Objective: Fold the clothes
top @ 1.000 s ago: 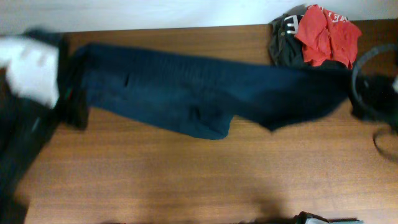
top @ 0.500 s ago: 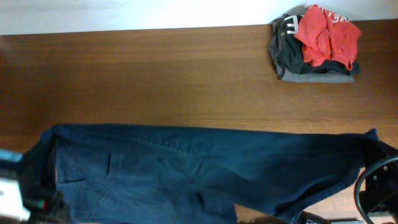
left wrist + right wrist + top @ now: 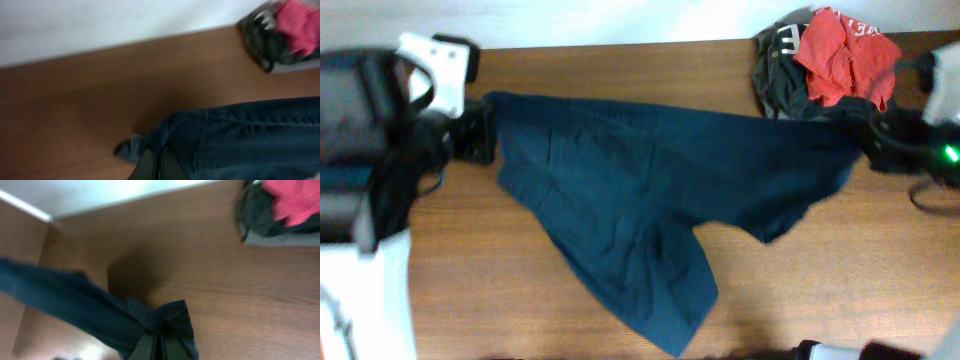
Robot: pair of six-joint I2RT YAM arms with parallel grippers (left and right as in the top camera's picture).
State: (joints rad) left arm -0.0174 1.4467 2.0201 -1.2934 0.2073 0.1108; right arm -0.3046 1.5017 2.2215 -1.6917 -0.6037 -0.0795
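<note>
The navy-blue shorts [image 3: 640, 190] hang stretched across the table between my two grippers, one leg trailing down toward the front edge. My left gripper [image 3: 470, 140] is shut on the left corner of the shorts; the wrist view shows its fingers [image 3: 161, 162] pinched on the fabric [image 3: 240, 140]. My right gripper [image 3: 875, 140] is shut on the right corner; its fingers [image 3: 160, 345] clamp a bunched fold of the shorts [image 3: 75, 305].
A pile of folded dark grey and black garments [image 3: 782, 75] with a red garment [image 3: 845, 55] on top sits at the back right corner, also in the left wrist view [image 3: 280, 35] and the right wrist view [image 3: 280, 210]. The wooden table [image 3: 520, 300] runs to a white wall.
Both grippers swung the shorts from the back to the front edge and then to the back again. One leg now hangs loose toward the front.
</note>
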